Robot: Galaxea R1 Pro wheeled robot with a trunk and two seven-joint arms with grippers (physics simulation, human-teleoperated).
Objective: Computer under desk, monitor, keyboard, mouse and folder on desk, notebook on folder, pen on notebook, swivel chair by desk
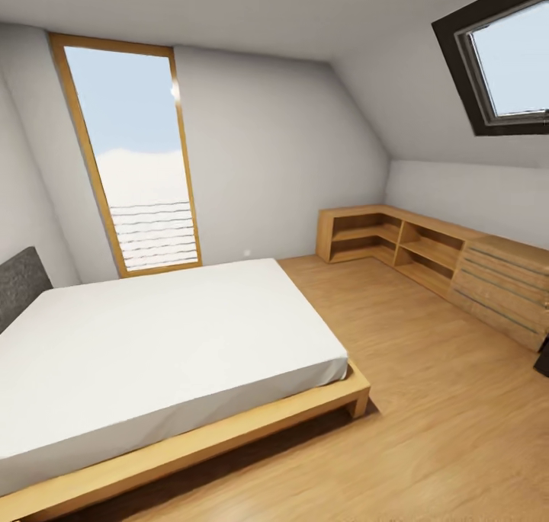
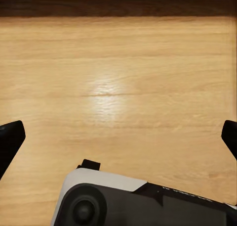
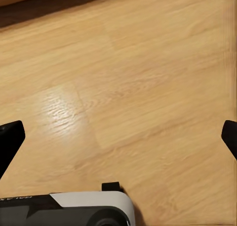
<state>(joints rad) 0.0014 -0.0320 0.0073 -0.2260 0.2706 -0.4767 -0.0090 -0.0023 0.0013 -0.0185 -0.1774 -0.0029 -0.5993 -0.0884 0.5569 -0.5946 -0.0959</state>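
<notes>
The desk, the swivel chair and the other things of the task are out of view. In the left wrist view my left gripper (image 2: 118, 137) hangs open over the light wooden floor (image 2: 118, 72), one dark fingertip (image 2: 10, 139) at each side edge and nothing between them. My right gripper (image 3: 118, 137) is open in the same way above the floor (image 3: 138, 77), with nothing held. A white and black part of my own body (image 2: 143, 203) lies under the left gripper, and another such part (image 3: 84, 208) under the right.
A low bed (image 1: 160, 354) with a white mattress and wooden frame takes up the left half of the room. Light wooden low cabinets (image 1: 427, 255) run along the right wall under a skylight (image 1: 511, 57). A tall window (image 1: 133, 156) stands behind the bed. Open floor (image 1: 427, 415) lies between bed and cabinets.
</notes>
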